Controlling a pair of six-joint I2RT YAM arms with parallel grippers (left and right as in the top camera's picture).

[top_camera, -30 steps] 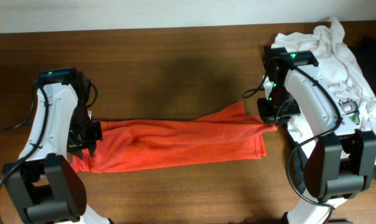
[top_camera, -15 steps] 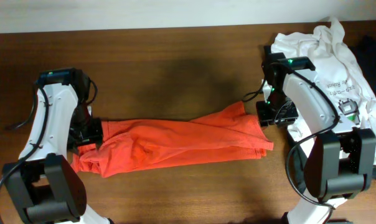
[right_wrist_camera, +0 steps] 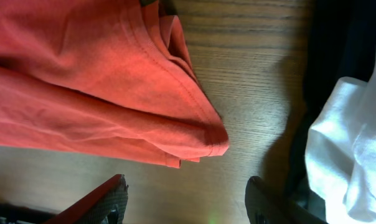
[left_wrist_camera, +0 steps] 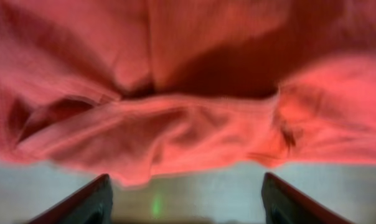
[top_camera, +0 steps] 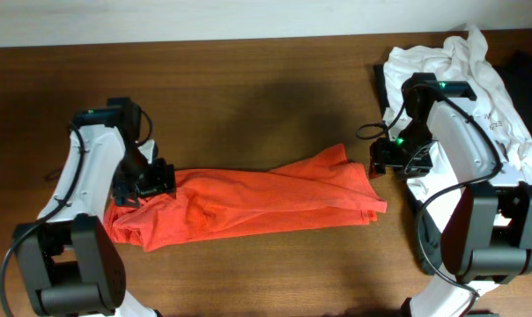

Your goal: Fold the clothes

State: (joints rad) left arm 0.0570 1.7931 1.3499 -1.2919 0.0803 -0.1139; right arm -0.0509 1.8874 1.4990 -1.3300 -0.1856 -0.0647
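Jaws on the left gripper (top_camera: 148, 181) stand wide apart and hold nothing. From the left wrist view, its 2 dark fingers (left_wrist_camera: 88, 202) poke up at the bottom, and the space between them is bare. That gripper (left_wrist_camera: 188, 200) sits low over the left end of the orange-red shirt (top_camera: 257, 202). From there the shirt (left_wrist_camera: 175, 124) fills most of the view in soft, lumpy folds. It looks blurry, so I cannot tell if the fingers touch the cloth.

The shirt lies on the brown table (top_camera: 248, 97) as a long, bunched strip. It runs from left to right between the 2 grippers. Its left end is crumpled. Its right end is flatter, with a few layers stacked up and the hems showing.

The right gripper (top_camera: 379, 164) is just past the far right corner of the shirt. Its jaws are spread too, and they grip nothing. In the right wrist view the 2 fingers (right_wrist_camera: 101, 199) sit apart from the shirt's (right_wrist_camera: 82, 93) folded corner, with bare wood (right_wrist_camera: 250, 81) between.

A white tee (top_camera: 477, 79) lies in a heap at the far right of the table, behind the right arm. From the right wrist view the white tee (right_wrist_camera: 350, 143) is on the right, with something dark (right_wrist_camera: 328, 62) next to it. I cannot tell what that dark thing is.
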